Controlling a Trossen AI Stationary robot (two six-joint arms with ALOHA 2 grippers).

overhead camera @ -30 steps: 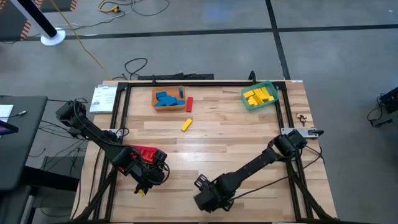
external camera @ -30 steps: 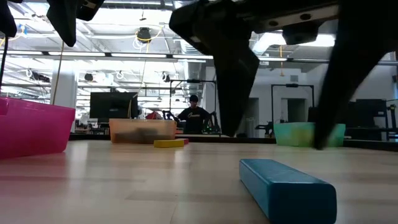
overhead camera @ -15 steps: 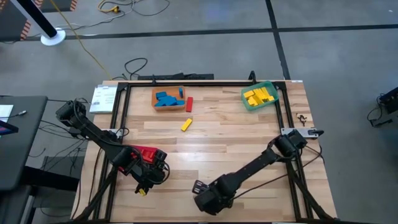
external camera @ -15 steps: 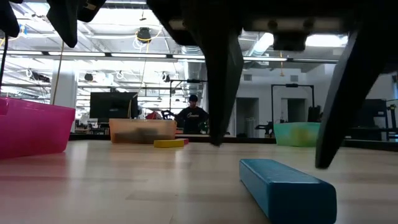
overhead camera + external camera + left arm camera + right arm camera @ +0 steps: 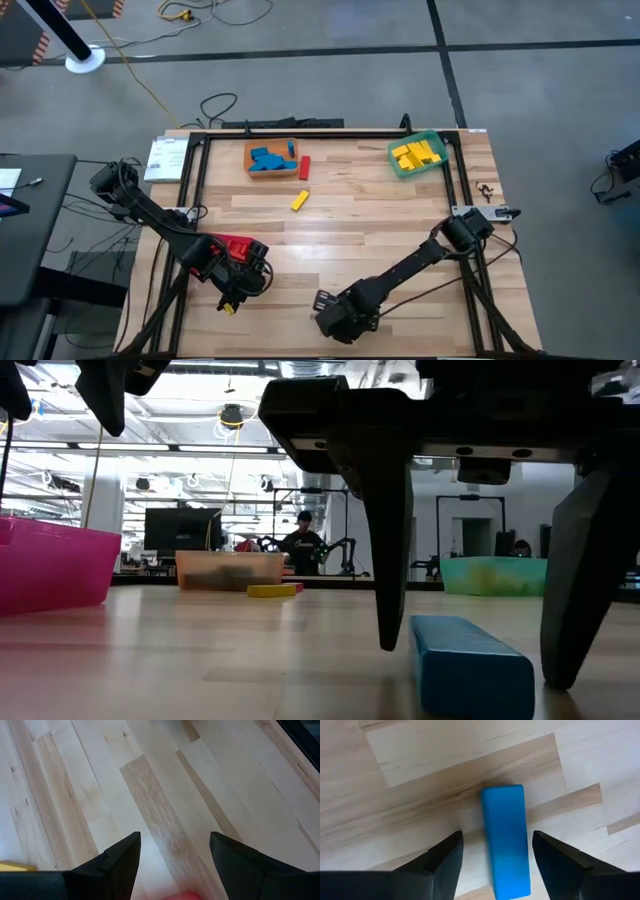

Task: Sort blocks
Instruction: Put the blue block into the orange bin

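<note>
Compared with the frame a second earlier, the right gripper (image 5: 475, 665) has come down around the blue block (image 5: 468, 664), which now sits between the two fingertips instead of in front of them. We see in the low view one dark finger (image 5: 392, 570) just to one side of the block and the other on its far side, both reaching almost to the tabletop (image 5: 200, 650), with a narrow gap to each face. From the right wrist view the blue block (image 5: 506, 840) lies lengthwise in the gap, nearer one finger than the other; the fingers are spread wide and hold nothing. In the high view this gripper (image 5: 335, 318) is at the near edge of the table, its block hidden beneath it.

We find the left gripper (image 5: 240, 283) waiting near the red bin (image 5: 234, 246), its fingers also spread and empty over bare wood (image 5: 165, 810).

Farther back, a yellow block (image 5: 299, 201) and a red block (image 5: 304, 167) lie loose on the table. The orange bin (image 5: 271, 158) holds blue blocks, the green bin (image 5: 417, 155) yellow ones.
</note>
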